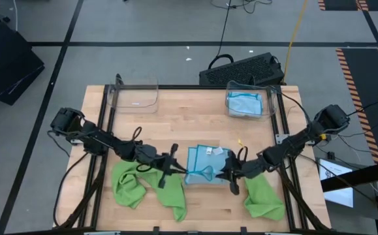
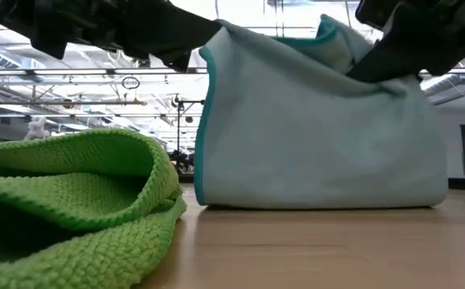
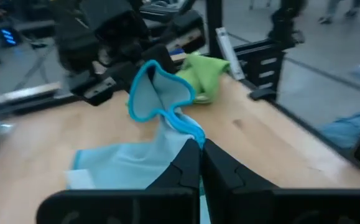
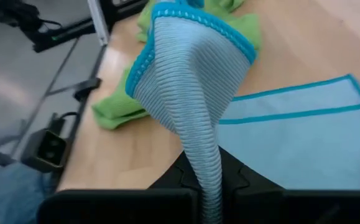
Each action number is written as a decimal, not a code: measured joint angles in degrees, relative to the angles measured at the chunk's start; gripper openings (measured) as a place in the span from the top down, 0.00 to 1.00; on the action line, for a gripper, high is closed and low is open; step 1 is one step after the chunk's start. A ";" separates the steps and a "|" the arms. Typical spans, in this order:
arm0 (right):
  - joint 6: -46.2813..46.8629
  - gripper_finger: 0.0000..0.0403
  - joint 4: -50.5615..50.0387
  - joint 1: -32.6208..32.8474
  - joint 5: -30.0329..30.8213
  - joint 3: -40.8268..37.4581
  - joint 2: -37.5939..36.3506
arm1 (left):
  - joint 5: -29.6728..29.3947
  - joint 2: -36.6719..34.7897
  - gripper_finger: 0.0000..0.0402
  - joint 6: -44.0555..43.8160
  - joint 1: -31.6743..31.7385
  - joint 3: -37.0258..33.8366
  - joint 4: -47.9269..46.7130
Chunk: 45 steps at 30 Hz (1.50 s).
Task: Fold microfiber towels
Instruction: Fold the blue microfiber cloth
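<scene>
A light blue towel with teal edging (image 1: 205, 163) lies at the table's middle. Its far part is flat on the wood and its near part is raised into an upright fold (image 2: 320, 128). My left gripper (image 1: 175, 171) is shut on the towel's left end and my right gripper (image 1: 231, 173) on its right end, the two facing each other. One lime green towel (image 1: 140, 184) lies crumpled under the left arm, and another (image 1: 264, 197) lies near the right arm. My left gripper pinches the blue towel's teal-edged left end (image 3: 191, 138) between its two fingers, coming nearly level from the table's left. The cloth runs slack across to the other gripper. My right gripper pinches a bunched fold at the right end (image 4: 206, 163), slanting down from the right. A loop of cloth (image 4: 186, 74) stands above its fingers.
At the far left stands a clear bin (image 1: 134, 96) with nothing showing in it. A second clear bin (image 1: 246, 103) at the far right holds folded blue cloths. Black frame rails (image 1: 104, 124) run along both sides of the table. Bare wood (image 1: 189, 124) lies between the bins and the towel.
</scene>
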 joint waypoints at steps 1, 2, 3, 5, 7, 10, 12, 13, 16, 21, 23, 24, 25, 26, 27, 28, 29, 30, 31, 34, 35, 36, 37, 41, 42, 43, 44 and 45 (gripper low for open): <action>0.44 1.00 0.08 0.49 -0.24 0.03 0.00 | 1.00 0.00 0.99 -1.14 0.00 0.00 -0.39; 0.54 1.00 0.09 1.01 -0.54 0.03 0.00 | 1.60 0.24 0.98 -2.57 -0.05 0.01 -0.89; 0.51 1.00 0.06 1.55 -0.81 0.03 0.00 | 1.85 0.81 0.98 -4.03 -0.20 0.03 -1.25; 0.22 0.99 0.40 2.49 -0.99 -0.03 0.04 | 1.85 1.71 0.98 -5.86 -0.74 0.04 -2.70; 0.35 0.98 -0.41 3.32 -1.62 -0.06 0.03 | 1.88 3.15 0.99 -6.93 -1.44 0.07 -1.69; 1.00 0.91 -4.33 5.33 -2.90 -0.51 0.31 | 2.25 5.35 0.98 -7.44 -2.95 0.01 -0.32; 1.75 0.83 -6.56 6.46 -1.51 -0.41 0.19 | 1.28 6.40 0.98 -6.99 -3.87 0.00 1.40; 2.81 0.79 -7.85 6.82 -0.16 -0.32 0.06 | 0.91 6.60 0.98 -6.94 -4.18 0.02 1.86; 6.01 0.66 -10.67 7.60 2.13 -0.36 0.24 | -0.15 6.71 0.99 -7.03 -4.52 0.02 2.00; 2.48 0.47 -4.19 7.78 6.00 -0.27 0.11 | -0.40 6.73 0.97 -7.17 -4.50 0.02 2.12; -0.82 0.42 -2.11 8.08 9.34 -0.24 0.12 | -0.46 6.73 0.98 -7.15 -4.50 0.02 2.12; -1.68 0.41 -1.58 8.07 10.67 -0.20 0.11 | -0.51 6.73 0.99 -7.07 -4.48 0.02 2.11; -2.07 0.39 -1.49 7.71 11.97 -0.18 0.11 | -0.51 6.71 0.99 -6.89 -4.45 0.02 2.13; -2.07 0.38 -1.78 7.16 13.31 -0.18 0.11 | -0.53 6.73 0.99 -6.71 -4.43 0.02 2.12; -1.82 0.37 -2.08 6.48 14.24 -0.18 0.11 | -0.53 6.73 0.98 -6.55 -4.43 0.02 2.11; -1.65 0.37 -2.19 5.63 14.77 -0.18 0.11 | -0.54 6.73 0.98 -6.40 -4.43 0.02 2.11; -1.26 0.37 -2.19 4.65 15.22 -0.18 0.11 | -0.54 6.73 0.98 -6.27 -4.43 0.02 2.10; -0.68 0.37 -2.14 3.58 15.21 -0.18 0.11 | -0.55 6.73 0.98 -6.10 -4.43 0.02 2.08; -0.25 0.37 -2.06 2.42 15.01 -0.18 0.11 | -0.55 6.73 0.99 -6.10 -4.43 0.02 1.93; 0.06 0.38 -1.91 -1.84 10.68 -0.18 0.11 | -0.55 6.73 0.99 -7.04 -4.43 0.02 0.60; -0.01 0.39 -1.91 -3.18 8.56 -0.18 0.11 | -0.53 6.73 0.98 -7.47 -4.53 0.02 -0.28; -0.01 0.39 -1.95 -4.36 6.36 -0.18 0.11 | -0.53 6.73 0.98 -8.10 -4.72 0.02 -1.25; -0.23 0.40 -1.91 -5.27 4.66 -0.18 0.11 | -0.53 6.75 0.97 -8.58 -4.97 0.02 -2.19; -0.75 0.41 -1.84 -7.51 -0.45 -0.18 0.11 | -0.51 6.75 0.99 -8.70 -6.34 0.02 -2.93; -0.46 0.41 -1.80 -7.73 -1.53 -0.18 0.16 | -0.51 6.75 0.99 -8.68 -6.68 0.02 -2.89; 0.22 0.42 -1.32 -7.73 -2.54 -0.16 0.61 | -0.51 6.78 0.99 -8.68 -7.07 0.02 -3.00; 1.13 0.42 -0.53 -7.70 -3.20 -0.16 1.30 | -0.48 6.93 0.98 -8.68 -7.48 0.02 -3.11; 1.80 0.42 0.27 -7.68 -4.12 -0.16 2.24 | -0.34 7.12 0.98 -8.60 -7.87 0.02 -3.44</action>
